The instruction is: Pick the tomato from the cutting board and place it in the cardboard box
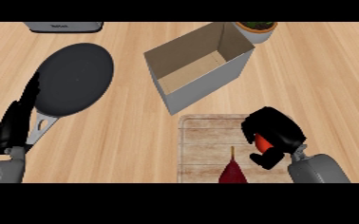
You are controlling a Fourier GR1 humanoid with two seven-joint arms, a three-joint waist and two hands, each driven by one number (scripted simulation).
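Over the board [203, 147], just below the open box [200, 69], our right hand [273, 130] curls round the tomato [262, 144]: picked, we judge, not yet boxed; left hand [15, 121] holds the pan's handle.

tomato [262, 143] mostly hidden inside right hand [275, 129]

Red tomato [261, 142], brown cardboard box [198, 66], black pan [73, 78].
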